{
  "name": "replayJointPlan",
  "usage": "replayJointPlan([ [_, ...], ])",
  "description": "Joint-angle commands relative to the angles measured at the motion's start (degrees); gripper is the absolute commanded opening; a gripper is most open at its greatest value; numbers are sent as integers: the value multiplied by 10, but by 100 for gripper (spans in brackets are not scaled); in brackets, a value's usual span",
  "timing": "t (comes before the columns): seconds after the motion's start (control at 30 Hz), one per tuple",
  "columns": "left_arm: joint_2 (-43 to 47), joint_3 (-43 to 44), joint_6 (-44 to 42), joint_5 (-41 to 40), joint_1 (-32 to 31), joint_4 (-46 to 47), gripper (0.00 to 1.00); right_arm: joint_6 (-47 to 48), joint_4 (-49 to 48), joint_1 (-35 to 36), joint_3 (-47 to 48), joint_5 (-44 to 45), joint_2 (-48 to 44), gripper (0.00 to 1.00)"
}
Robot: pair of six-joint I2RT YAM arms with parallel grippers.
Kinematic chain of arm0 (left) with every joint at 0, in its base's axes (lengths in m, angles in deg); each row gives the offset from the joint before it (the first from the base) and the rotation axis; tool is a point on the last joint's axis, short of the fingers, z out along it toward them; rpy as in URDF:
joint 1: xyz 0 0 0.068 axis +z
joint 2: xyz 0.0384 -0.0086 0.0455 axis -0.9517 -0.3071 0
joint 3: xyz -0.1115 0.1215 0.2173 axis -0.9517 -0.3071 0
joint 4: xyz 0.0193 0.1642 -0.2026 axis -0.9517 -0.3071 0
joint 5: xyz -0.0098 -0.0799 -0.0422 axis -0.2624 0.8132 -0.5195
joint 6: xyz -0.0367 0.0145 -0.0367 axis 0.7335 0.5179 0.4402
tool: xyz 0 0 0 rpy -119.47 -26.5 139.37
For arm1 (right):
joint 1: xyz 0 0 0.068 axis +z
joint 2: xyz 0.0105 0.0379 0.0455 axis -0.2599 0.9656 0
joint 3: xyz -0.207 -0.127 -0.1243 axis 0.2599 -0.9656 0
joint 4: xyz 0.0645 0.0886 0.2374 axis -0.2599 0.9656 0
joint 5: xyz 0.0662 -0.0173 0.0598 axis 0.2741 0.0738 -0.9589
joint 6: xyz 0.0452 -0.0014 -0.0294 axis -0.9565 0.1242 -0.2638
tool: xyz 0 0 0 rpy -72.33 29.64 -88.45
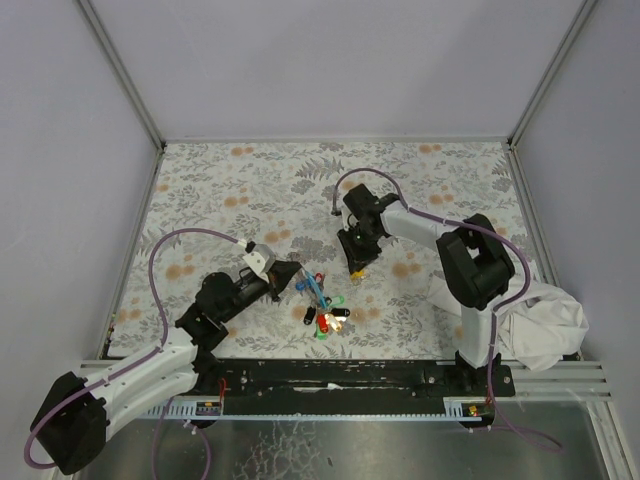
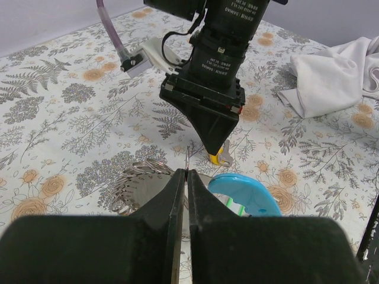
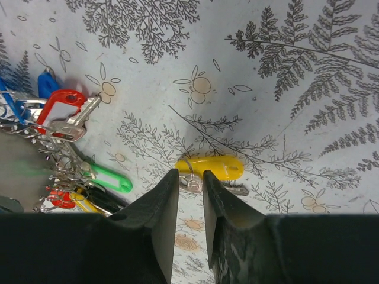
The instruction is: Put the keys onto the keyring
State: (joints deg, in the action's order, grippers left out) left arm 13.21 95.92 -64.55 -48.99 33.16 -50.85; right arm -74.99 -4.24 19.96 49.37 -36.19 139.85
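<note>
My left gripper (image 2: 187, 173) is shut on the keyring (image 2: 188, 156), a thin wire ring that stands up between its tips. A blue tag (image 2: 244, 192) and a stack of metal rings (image 2: 139, 177) lie just beyond those tips. The loose yellow-headed key (image 3: 212, 167) lies flat on the cloth. My right gripper (image 3: 190, 177) points down over it, jaws a little apart on either side of the key's small ring and metal end. The bunched keys, with green (image 3: 111, 177), red (image 3: 59, 109) and blue (image 3: 47, 84) heads, lie to the left. From above, the bunch (image 1: 325, 316) sits between the left gripper (image 1: 290, 272) and the right gripper (image 1: 358, 268).
A crumpled white cloth (image 1: 545, 320) lies at the table's right edge beside the right arm's base. The floral table cover (image 1: 250, 180) spreads to grey walls on three sides. Purple cables (image 1: 165, 260) loop off both arms.
</note>
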Motion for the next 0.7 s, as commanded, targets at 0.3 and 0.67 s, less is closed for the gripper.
replayJointPlan([
  [0.3, -3, 3, -3, -7, -2, 46, 0, 3, 34, 15, 34, -16, 32, 28],
  [0.67, -6, 4, -4, -7, -2, 42, 0, 4, 34, 24, 41, -16, 23, 24],
])
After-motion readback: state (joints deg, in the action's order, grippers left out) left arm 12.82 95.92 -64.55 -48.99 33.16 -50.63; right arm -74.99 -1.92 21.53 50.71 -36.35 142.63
